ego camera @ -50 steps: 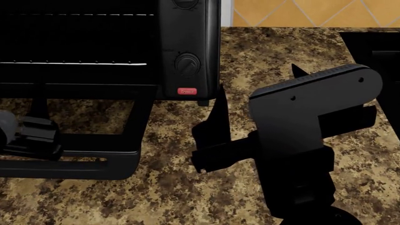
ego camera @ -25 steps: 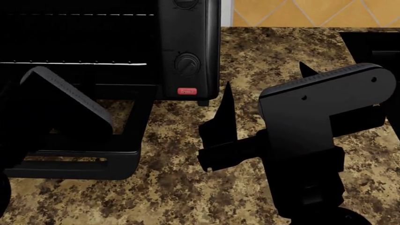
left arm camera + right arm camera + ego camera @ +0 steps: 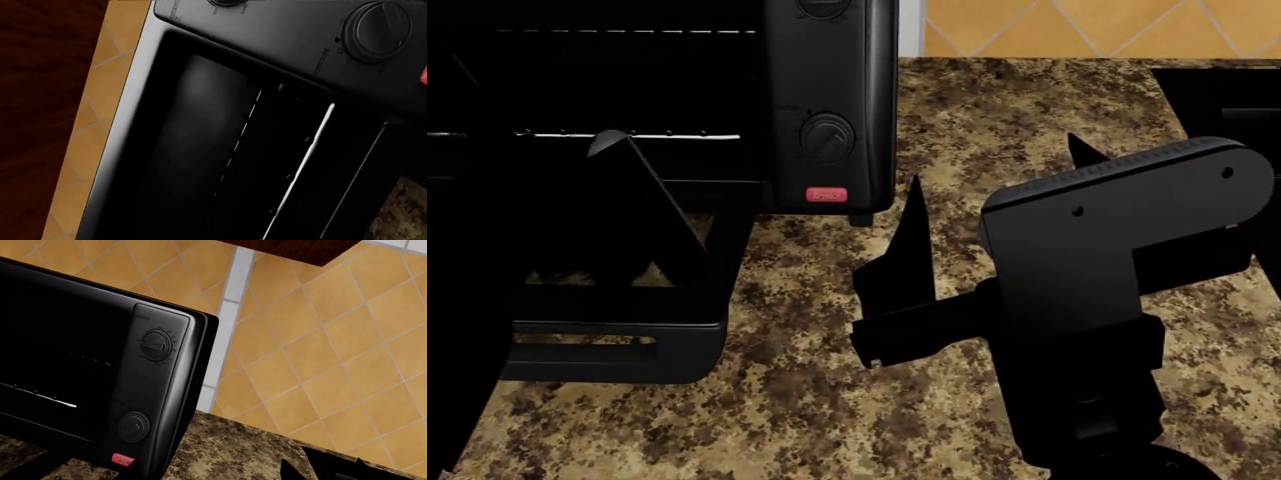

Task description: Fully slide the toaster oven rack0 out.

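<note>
The black toaster oven (image 3: pixel 827 100) stands at the back left, with round knobs and a red button (image 3: pixel 825 195). Its frame door (image 3: pixel 614 345) lies open on the counter. The rack0's pale front bar (image 3: pixel 681 134) sits inside the cavity, level with the opening. It also shows in the left wrist view (image 3: pixel 303 160) and the right wrist view (image 3: pixel 40 396). My left gripper (image 3: pixel 541 110) is a dark shape in front of the cavity. Its fingers look spread, and one tip (image 3: pixel 607 138) crosses the bar. My right gripper (image 3: pixel 992 165) is open and empty over the counter, right of the oven.
A second black appliance (image 3: pixel 1228 100) stands at the back right, close behind my right gripper. The counter (image 3: pixel 827 400) is speckled brown granite, with an orange tiled wall (image 3: pixel 320 340) behind. A second dashed rack line (image 3: pixel 627 31) shows higher in the cavity.
My left gripper has risen from the open door's handle to the front of the cavity, and now overlaps the rack bar. My right gripper shifted slightly right, then held still.
</note>
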Motion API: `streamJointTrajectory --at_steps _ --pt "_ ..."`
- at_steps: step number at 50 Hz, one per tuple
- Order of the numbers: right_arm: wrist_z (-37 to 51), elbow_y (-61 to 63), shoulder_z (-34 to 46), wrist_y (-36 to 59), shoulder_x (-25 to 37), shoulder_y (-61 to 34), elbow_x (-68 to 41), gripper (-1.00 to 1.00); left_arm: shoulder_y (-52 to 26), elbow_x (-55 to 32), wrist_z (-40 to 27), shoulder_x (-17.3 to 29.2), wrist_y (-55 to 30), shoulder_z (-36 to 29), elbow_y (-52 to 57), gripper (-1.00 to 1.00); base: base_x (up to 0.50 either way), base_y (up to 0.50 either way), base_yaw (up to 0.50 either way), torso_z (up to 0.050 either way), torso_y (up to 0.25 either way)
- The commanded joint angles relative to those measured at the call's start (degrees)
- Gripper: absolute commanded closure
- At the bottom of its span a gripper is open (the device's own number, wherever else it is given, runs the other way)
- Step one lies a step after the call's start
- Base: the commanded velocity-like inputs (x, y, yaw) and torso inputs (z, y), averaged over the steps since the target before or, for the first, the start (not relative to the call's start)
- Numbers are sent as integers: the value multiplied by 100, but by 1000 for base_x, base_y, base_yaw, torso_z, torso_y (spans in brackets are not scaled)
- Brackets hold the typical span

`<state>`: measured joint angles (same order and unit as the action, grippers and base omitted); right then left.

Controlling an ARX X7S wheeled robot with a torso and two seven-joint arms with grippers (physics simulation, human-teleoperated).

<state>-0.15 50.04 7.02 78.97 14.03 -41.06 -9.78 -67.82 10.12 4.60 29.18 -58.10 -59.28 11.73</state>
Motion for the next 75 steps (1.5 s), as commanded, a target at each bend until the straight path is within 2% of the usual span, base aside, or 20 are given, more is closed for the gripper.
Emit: streamJointTrajectory --at_steps 1,12,21,22,32,41,48,70,71,75 --pt "14 -23 3 -47 17 30 -29 -100 -275 73 97 -242 405 -453 -1126 -100 0 0 0 0 0" --pt "12 -71 -2 -81 42 44 -62 -100 -398 57 -90 -684 1211 -576 -2515 -100 0 0 0 0 0" --pt "2 -135 -56 -201 78 132 -81 -100 -487 15 -84 -915 1506 -633 -3199 -100 0 0 0 0 0" --pt "9 -138 -47 -198 76 126 -80 -100 -479 18 -94 -905 1479 -623 -3157 100 0 0 0 0 0" --pt "40 -107 -28 -158 72 99 -105 -100 -344 56 -127 -684 1193 -569 -2511 100 -10 2 8 -2 0" --pt "66 -105 18 -138 55 50 -126 -100 -81 345 -59 -75 234 -641 -696 100 -14 5 12 -1 3" --pt "81 -83 27 -120 52 33 -148 -100 78 601 -86 243 -320 -728 304 100 -16 5 11 -1 8" --pt "135 -65 49 -70 45 2 -205 -100 258 1405 -28 844 -1731 -1096 2926 100 -18 5 14 -1 7" --pt "136 -74 44 -86 53 12 -206 -100 235 1541 -55 868 -1923 -1161 3160 -100 -22 6 19 -10 10" --pt "147 -73 45 -82 45 9 -219 -100 171 1854 -11 959 -2372 -1586 3689 -100 -11 3 14 0 5"
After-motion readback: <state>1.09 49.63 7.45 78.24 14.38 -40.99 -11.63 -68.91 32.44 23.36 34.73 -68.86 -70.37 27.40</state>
